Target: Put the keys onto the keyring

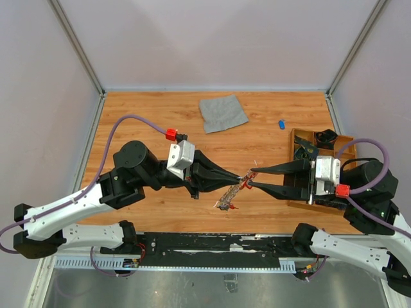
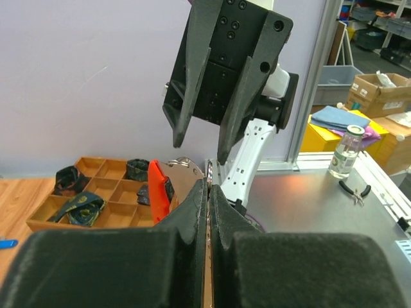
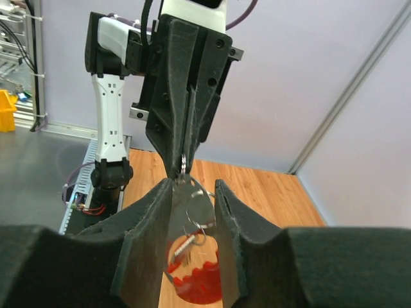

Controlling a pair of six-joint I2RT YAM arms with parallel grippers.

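The keyring hangs in the air between my two grippers: silvery split rings, a red part below them and a broad patterned tag hanging well above the table. My left gripper is shut on the top ring; the red part shows beside its fingers. My right gripper is open, its fingers on either side of the hanging rings and a small silvery key-like piece. One blue-headed key lies on the table at the far right.
A grey cloth square lies at the back middle. A wooden compartment tray with dark items stands at the right edge, under my right arm; it also shows in the left wrist view.
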